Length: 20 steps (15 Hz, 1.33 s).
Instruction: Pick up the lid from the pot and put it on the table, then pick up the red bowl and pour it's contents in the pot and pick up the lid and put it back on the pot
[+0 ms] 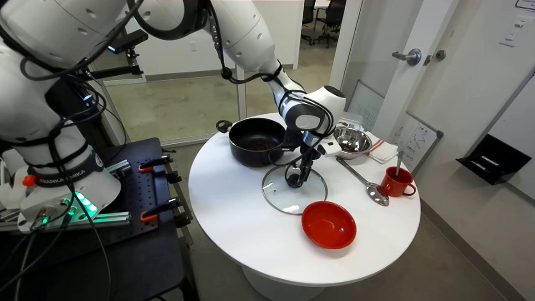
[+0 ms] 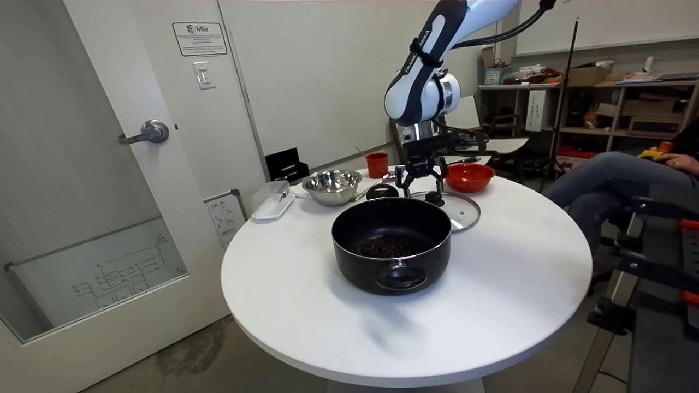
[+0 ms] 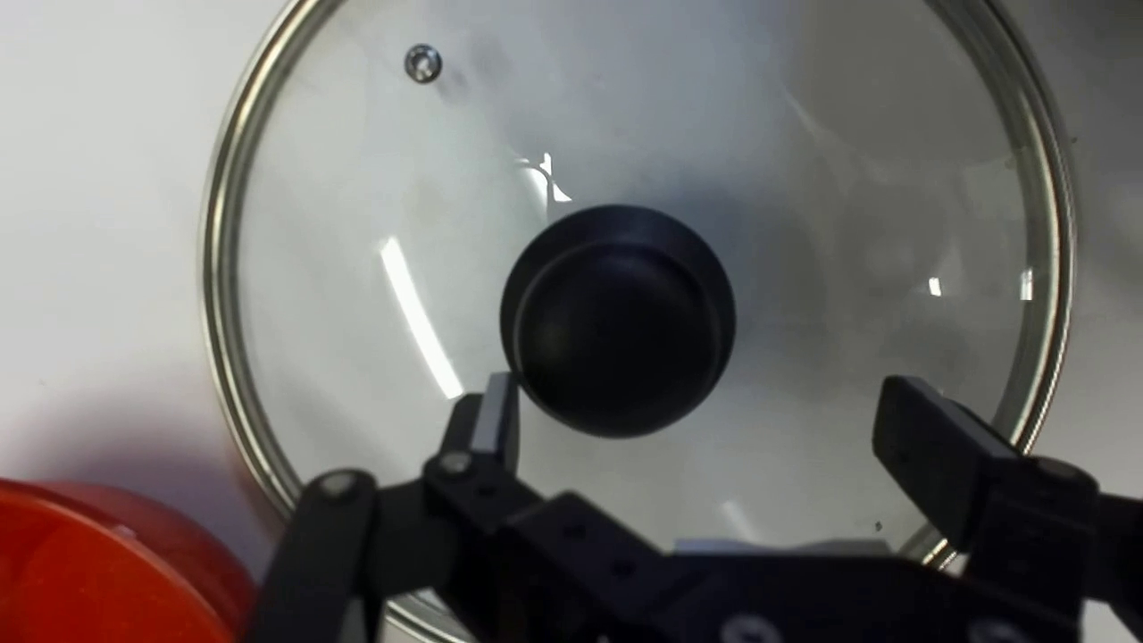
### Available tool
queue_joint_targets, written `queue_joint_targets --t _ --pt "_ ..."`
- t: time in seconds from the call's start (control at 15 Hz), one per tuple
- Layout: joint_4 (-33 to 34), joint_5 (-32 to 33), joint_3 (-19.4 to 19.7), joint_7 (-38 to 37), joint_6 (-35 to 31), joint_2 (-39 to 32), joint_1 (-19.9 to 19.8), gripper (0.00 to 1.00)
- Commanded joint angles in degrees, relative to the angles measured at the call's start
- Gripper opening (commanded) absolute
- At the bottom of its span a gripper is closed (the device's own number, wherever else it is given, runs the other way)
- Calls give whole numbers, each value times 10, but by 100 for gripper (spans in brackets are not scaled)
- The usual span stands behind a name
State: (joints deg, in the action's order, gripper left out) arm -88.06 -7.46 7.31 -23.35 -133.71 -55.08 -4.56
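The glass lid (image 1: 284, 198) lies flat on the white table (image 1: 234, 221), between the black pot (image 1: 253, 156) and the red bowl (image 1: 329, 225). It fills most of the wrist view (image 3: 357, 223), its black knob (image 3: 621, 326) near the middle. My gripper (image 3: 696, 388) is open and empty, low over the lid. In the wrist view the knob appears beside the left finger, not centred between the fingers; contact cannot be told. The pot (image 2: 390, 273) is uncovered and holds dark bean-like bits. The red bowl shows no contents in an exterior view; part of it shows in the wrist view (image 3: 98, 572).
A steel bowl (image 1: 353, 146), a slotted spoon (image 1: 376, 194), a red mug (image 1: 397, 182) with a utensil in it and a striped cloth (image 1: 382, 152) stand or lie past the lid. A clear plastic box (image 2: 273, 202) is at the table edge. A person (image 2: 590, 191) sits nearby.
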Motion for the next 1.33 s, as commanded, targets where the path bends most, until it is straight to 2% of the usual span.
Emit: queue_joint_targets --t 0.0,0.33,0.6,1.0,1.27 --pt "3 -5 4 3 2 -2 3 100" --pt "1 -2 10 -10 -2 -2 10 100" --pt "-60 -11 9 -8 -29 24 5 100" --pt "-169 -30 2 9 -126 59 -5 100" --pt "-231 -54 -20 42 -208 96 -21 100"
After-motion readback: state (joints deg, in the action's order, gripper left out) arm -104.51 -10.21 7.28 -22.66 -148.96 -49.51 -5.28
